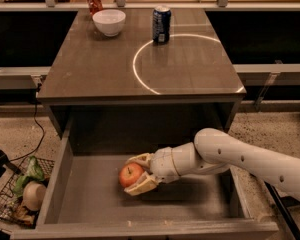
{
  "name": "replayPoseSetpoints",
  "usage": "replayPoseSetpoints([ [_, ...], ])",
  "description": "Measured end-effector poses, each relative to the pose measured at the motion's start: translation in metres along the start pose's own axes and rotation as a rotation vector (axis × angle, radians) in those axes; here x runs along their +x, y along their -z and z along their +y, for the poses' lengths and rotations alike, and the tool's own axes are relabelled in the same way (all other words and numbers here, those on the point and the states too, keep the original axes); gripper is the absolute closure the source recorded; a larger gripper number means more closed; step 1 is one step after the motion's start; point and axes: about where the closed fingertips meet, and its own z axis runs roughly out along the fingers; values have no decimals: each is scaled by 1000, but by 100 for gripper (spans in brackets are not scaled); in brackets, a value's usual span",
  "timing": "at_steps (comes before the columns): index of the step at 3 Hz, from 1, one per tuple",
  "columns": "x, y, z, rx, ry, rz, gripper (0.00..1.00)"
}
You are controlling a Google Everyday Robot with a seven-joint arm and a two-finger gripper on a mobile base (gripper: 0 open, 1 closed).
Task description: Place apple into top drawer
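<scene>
Orange-red apple (130,174) gripped in hand (129,176), inside top drawer (57,181).

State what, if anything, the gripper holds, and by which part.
The gripper grips the apple by its opposite sides, one finger on each, inside the top drawer.

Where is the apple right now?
In the camera view, the apple is gripped by the gripper inside the open top drawer, near its middle, below the tabletop.
</scene>
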Motion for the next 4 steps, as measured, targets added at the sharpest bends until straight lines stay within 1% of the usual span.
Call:
replayPoseSetpoints([
  [1, 0, -1, 1, -2, -3, 1, 87],
  [2, 0, 0, 1, -2, -3, 1, 61],
  [3, 0, -1, 1, -4, -3, 0, 40],
  [4, 0, -1, 1, -4, -3, 0, 16],
])
